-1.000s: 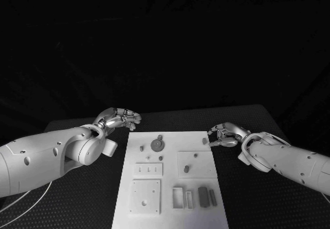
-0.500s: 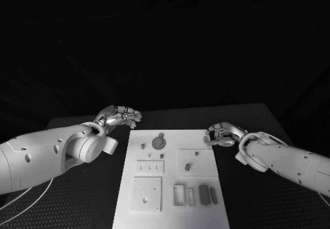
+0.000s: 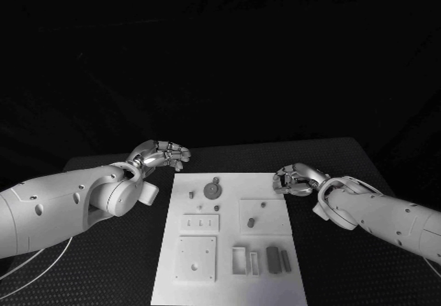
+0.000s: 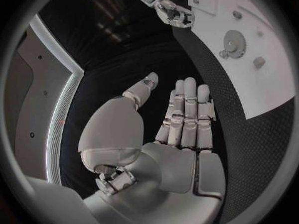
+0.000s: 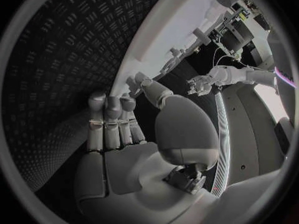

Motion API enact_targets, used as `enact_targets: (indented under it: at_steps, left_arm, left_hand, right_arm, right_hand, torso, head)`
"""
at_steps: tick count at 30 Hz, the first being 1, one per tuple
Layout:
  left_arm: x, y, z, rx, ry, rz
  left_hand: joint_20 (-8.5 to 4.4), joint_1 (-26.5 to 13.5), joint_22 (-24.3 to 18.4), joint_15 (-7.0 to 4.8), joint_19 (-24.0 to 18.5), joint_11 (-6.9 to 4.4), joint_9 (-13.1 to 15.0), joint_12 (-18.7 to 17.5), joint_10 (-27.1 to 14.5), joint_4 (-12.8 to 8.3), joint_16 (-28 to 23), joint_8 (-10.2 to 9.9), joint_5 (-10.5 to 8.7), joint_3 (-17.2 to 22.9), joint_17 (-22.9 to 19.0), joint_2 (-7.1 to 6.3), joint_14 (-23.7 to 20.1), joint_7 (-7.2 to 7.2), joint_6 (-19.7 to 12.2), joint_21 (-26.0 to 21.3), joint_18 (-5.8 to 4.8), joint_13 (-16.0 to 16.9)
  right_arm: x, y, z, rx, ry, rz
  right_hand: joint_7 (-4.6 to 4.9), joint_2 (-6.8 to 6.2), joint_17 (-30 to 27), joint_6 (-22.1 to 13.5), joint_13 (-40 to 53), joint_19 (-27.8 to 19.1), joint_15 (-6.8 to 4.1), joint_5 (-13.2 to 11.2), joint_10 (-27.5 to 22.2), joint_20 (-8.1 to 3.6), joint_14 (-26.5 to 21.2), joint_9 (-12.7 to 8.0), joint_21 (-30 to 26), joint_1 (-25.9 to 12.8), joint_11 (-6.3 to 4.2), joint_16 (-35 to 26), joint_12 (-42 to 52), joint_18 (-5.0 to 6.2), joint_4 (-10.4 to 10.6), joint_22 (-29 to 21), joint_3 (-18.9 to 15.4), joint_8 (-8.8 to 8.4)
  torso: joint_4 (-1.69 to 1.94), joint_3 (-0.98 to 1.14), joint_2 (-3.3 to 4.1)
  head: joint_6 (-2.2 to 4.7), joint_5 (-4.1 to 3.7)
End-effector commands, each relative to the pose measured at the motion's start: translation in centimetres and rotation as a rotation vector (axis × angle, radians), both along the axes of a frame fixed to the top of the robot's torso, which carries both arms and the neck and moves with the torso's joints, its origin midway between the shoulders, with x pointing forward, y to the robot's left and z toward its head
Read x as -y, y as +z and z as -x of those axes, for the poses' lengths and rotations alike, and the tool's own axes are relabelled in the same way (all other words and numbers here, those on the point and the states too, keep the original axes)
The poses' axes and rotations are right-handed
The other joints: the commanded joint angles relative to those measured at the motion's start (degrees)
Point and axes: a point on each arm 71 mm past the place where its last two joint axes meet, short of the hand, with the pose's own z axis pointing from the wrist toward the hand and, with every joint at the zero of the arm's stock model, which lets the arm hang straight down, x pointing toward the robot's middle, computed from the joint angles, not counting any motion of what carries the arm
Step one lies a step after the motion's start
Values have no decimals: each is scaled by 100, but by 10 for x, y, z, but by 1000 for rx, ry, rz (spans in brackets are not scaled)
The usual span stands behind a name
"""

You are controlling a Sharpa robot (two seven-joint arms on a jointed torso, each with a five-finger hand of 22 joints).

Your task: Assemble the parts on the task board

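The task board is a long white plate lying flat mid-counter, carrying raised square panels, slots and several small dark parts, including a round gear near its far end. The left hand hovers off the board's far left corner, fingers loosely curled, holding nothing. The right hand sits at the board's far right edge, fingers drawn together; whether they hold anything cannot be told.

- The white task board lies on the black worktop, with small grey parts on it.
- The left hand hovers beyond the board's far left corner, fingers curled.
- The right hand sits at the board's far right edge.
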Motion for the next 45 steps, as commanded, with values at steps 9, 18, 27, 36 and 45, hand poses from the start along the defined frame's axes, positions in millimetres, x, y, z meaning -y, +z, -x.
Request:
enact_targets:
  at_steps: [9, 18, 27, 36, 45]
  left_arm:
    - [2, 1, 1, 7, -13, 4]
    - [1, 1, 0, 5, -11, 2]
    - [1, 1, 1, 5, -10, 2]
    - [1, 1, 1, 5, -9, 2]
    - [0, 1, 1, 5, -7, 1]
  left_hand:
    - [10, -31, -7, 4, -24, -3, 12, -35, -40, -20, 17, -43, -23, 4, -10, -11, -46, 24, 8, 34, 115, 9]
    - [10, -32, -8, 4, -24, -3, 14, -38, -42, -20, 18, -51, -23, 4, -10, -15, -45, 28, 0, 35, 115, 11]
    - [10, -35, -9, 4, -23, -2, 15, -40, -44, -16, 19, -57, -23, 4, -11, -14, -44, 32, -5, 37, 115, 13]
    - [10, -39, -10, 4, -22, -1, 18, -42, -44, -11, 20, -61, -23, 5, -11, -11, -43, 34, -8, 38, 116, 15]
    - [10, -41, -11, 3, -22, -2, 20, -43, -46, -7, 21, -64, -23, 6, -11, -11, -42, 35, -10, 39, 116, 17]
  right_arm:
    - [-5, -2, 2, 1, 33, 16]
    - [-6, -4, 3, -4, 39, 22]
    - [-8, -5, 4, -6, 46, 26]
    - [-9, -4, 3, 1, 40, 28]
    - [-9, -4, 3, 13, 34, 28]
  right_hand:
    - [-24, 31, 6, 747, -7, 33, -46, -20, -589, 8, 26, 18, 32, 49, -56, 42, 46, 289, -25, 13, 57, 50]
    - [-50, 91, 11, 832, -9, 45, -67, -26, -565, -4, 38, 46, 55, 82, -79, 65, 60, 289, -46, 21, 150, 90]
    - [-108, 207, 23, 978, -10, 82, -113, -33, -510, -32, 77, 131, 100, 100, -131, 112, 91, 289, -5, 31, 358, 185]
    - [-156, 286, 31, 1081, -15, 116, -151, -33, -444, -59, 118, 213, 150, 53, -175, 151, 110, 289, 3, 47, 449, 263]
    - [-181, 315, 30, 1137, -19, 142, -176, -33, -408, -82, 142, 277, 172, 36, -200, 165, 116, 289, 7, 47, 524, 316]
  torso:
    - [1, -1, 4]
    - [2, 1, 1]
    - [1, 3, 2]
    - [1, 2, 4]
    - [0, 5, 3]
  head:
    - [-21, -3]
    - [-33, -5]
    - [-41, -4]
    - [-58, -16]
    - [-73, -17]
